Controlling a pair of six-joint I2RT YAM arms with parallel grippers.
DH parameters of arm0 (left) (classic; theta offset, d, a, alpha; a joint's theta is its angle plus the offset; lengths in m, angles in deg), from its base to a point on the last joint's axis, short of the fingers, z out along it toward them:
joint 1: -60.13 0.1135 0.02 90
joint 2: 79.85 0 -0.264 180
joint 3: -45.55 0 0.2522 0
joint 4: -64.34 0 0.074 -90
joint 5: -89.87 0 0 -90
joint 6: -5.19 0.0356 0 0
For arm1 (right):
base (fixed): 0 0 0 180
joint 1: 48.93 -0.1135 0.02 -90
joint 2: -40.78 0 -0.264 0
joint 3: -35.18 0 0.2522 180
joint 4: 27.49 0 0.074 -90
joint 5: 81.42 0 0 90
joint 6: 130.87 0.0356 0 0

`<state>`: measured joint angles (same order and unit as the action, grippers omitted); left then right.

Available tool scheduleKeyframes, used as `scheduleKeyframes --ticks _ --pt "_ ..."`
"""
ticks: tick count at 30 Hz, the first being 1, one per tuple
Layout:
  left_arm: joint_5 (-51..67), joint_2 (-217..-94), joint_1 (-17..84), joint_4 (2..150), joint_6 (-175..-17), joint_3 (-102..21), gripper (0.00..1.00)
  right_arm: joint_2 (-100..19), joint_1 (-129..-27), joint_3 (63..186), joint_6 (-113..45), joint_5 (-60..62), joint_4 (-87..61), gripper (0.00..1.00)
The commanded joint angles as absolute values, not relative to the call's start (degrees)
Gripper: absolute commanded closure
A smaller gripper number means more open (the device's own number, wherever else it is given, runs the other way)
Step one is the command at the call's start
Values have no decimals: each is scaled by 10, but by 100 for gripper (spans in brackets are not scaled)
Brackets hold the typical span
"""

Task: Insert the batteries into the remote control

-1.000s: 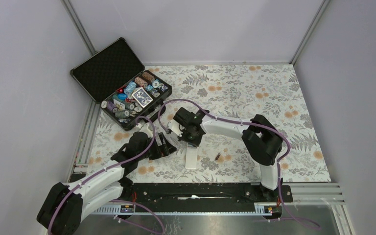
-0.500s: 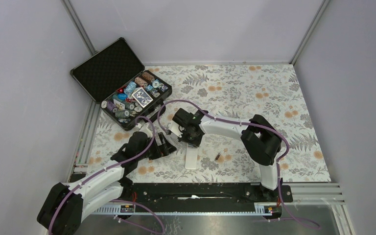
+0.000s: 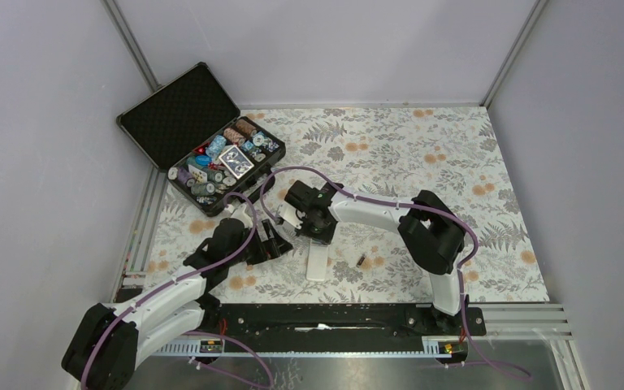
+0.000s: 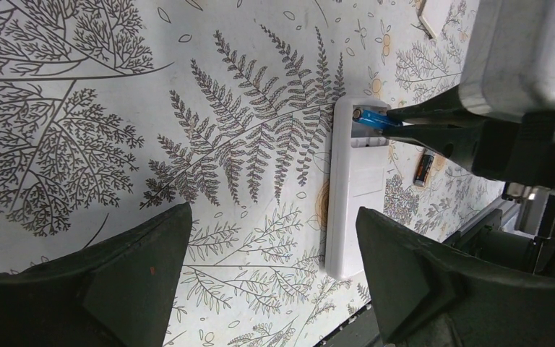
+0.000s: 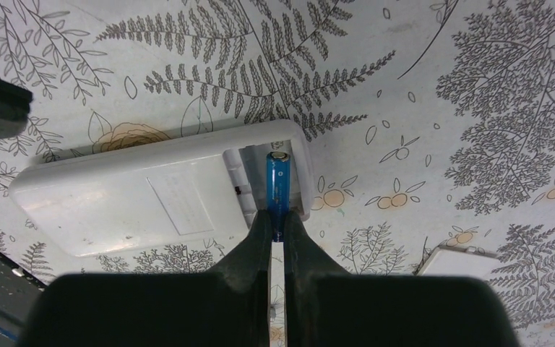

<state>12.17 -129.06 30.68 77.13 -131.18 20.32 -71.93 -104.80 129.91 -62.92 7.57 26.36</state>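
The white remote control (image 3: 318, 262) (image 4: 358, 195) (image 5: 152, 195) lies back up on the floral mat, with its battery bay open at the far end. My right gripper (image 3: 315, 236) (image 5: 277, 220) is shut on the blue battery (image 5: 277, 184) (image 4: 371, 119). That battery lies crosswise in the open bay with its metal tip at a side wall. The dark reddish battery (image 3: 361, 261) (image 4: 421, 168) lies loose on the mat, just right of the remote. My left gripper (image 3: 280, 244) (image 4: 273, 217) stands open and empty, low over the mat to the left of the remote.
An open black case (image 3: 180, 114) with poker chips and cards sits at the back left. A small flat white piece (image 5: 459, 264) (image 4: 433, 13) lies on the mat near the bay end of the remote. Grey walls close in the mat (image 3: 422, 154).
My right wrist has edged slightly left with the blue battery still in its grip. The left arm and the remote have stayed put.
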Motion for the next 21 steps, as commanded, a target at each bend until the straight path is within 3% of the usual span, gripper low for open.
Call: scheduleKeyframes --ticks 1,9,13,21 --pt "129 -1285 310 745 -1308 209 10 -727 -1054 1331 -622 83 276 99" --pt "131 -1285 312 744 -1306 210 10 -737 -1054 1340 -616 99 277 94" --pt "131 -1285 313 745 -1305 211 10 -736 -1055 1341 -618 101 282 100" --pt "134 -1287 315 742 -1305 210 10 -726 -1057 1342 -615 105 292 100"
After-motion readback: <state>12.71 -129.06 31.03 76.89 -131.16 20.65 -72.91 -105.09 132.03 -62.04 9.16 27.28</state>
